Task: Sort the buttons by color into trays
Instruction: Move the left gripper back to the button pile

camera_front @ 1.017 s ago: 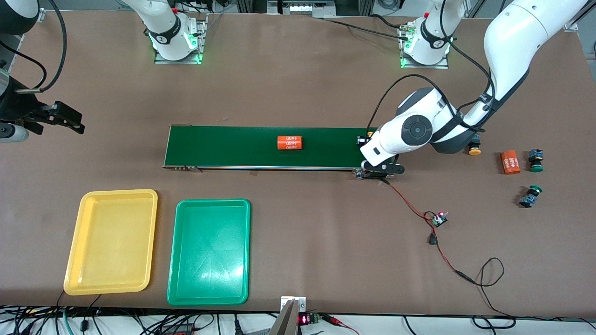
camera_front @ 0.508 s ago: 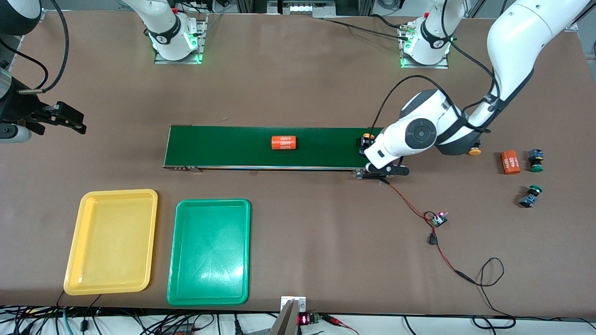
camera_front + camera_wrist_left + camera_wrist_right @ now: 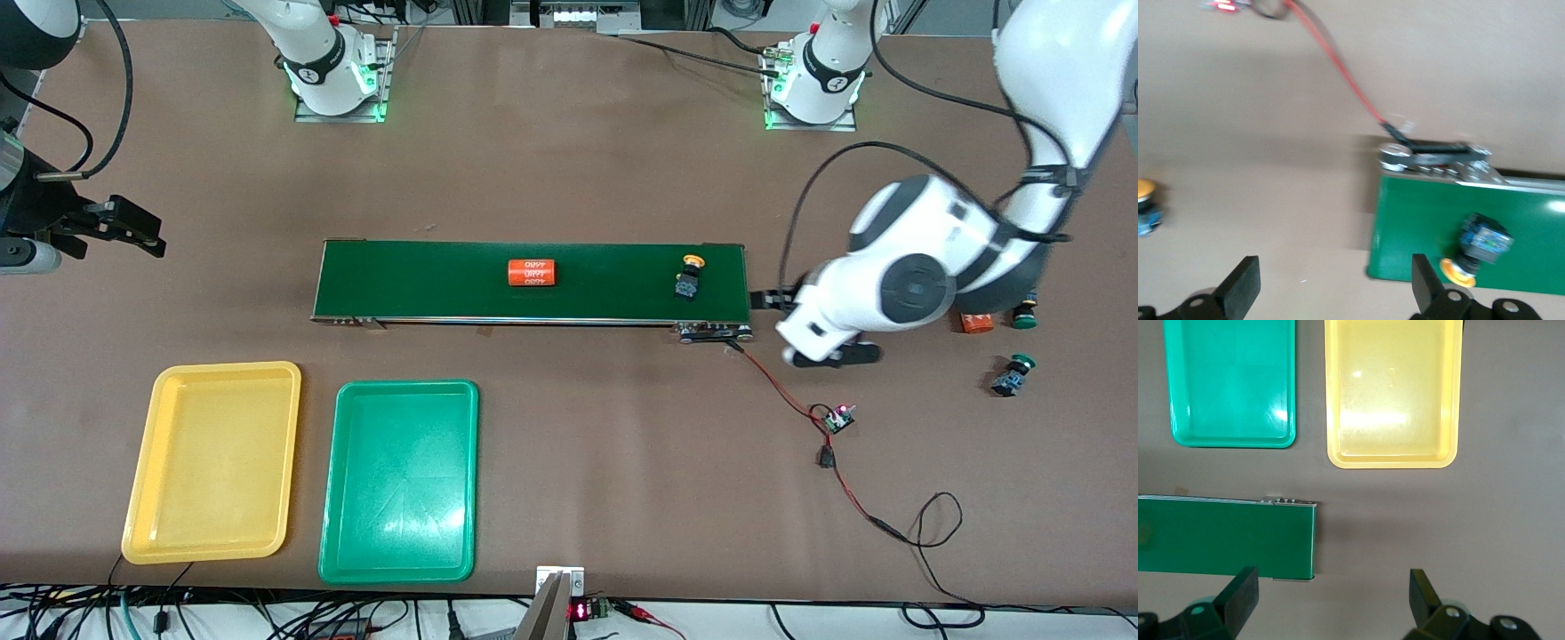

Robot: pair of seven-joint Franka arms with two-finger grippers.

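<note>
A yellow button [image 3: 689, 275] [image 3: 1477, 248] lies on the dark-green belt [image 3: 605, 283], close to its end toward the left arm. My left gripper [image 3: 794, 302] [image 3: 1335, 290] is open over bare table just off that belt end, nothing between its fingers. A second yellow button [image 3: 1145, 207] lies on the table; the left arm hides it in the front view. Two green buttons [image 3: 1024, 316] [image 3: 1013, 374] lie near the left arm's end of the table. The yellow tray [image 3: 213, 462] [image 3: 1391, 387] and green tray [image 3: 400, 480] [image 3: 1231, 380] are empty. My right gripper [image 3: 124, 227] [image 3: 1331, 600] waits open, high off the belt's other end.
An orange cylinder [image 3: 531, 272] lies mid-belt. Another orange cylinder [image 3: 976, 323] shows partly under the left arm beside a green button. A red and black wire [image 3: 782, 391] runs from the belt's motor bracket [image 3: 711, 332] to a small board [image 3: 837, 418].
The left gripper opened, let go of the yellow button on the belt and drew away toward the left arm's end. The cylinder on the belt drifted toward the right arm's end.
</note>
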